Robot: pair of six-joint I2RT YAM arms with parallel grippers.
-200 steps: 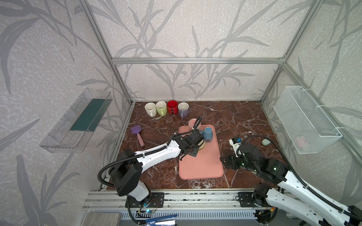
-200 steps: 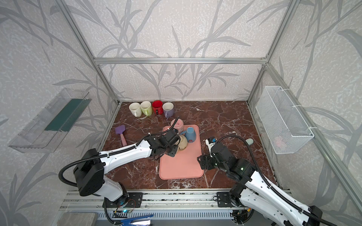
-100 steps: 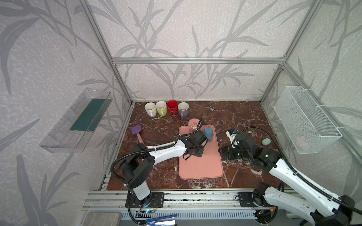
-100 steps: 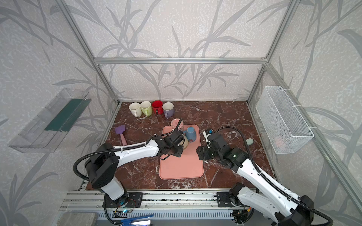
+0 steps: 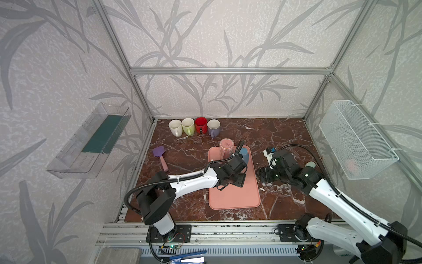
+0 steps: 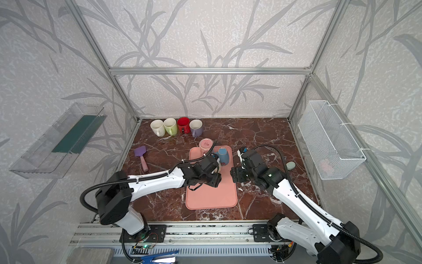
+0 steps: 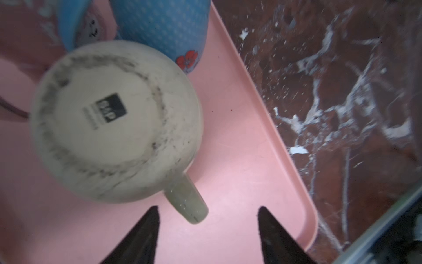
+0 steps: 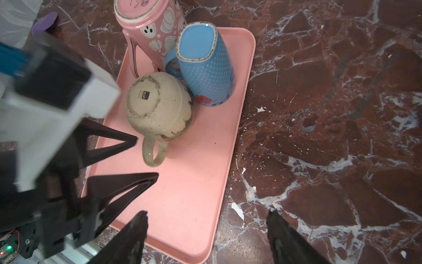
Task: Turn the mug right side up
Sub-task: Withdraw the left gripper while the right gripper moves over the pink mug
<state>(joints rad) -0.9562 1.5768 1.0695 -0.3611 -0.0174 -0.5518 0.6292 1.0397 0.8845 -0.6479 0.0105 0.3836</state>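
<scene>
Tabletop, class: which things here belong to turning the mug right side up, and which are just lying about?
Job: cream mug, blue mug and pink mug, all upside down on the pink tray; left gripper, open at the cream mug's handle.

Lying about: four upright mugs, purple spatula, wire basket, clear shelf.

Row of four upright mugs (image 5: 194,128) at back wall. Purple spatula (image 5: 161,158) on marble, my left. Wire basket (image 5: 356,139) hung on right wall.

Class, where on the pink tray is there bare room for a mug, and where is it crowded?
Free: the tray's near half, from the cream mug's handle to the near rim. Crowded: far end, where pink mug, blue mug and cream mug huddle.
</scene>
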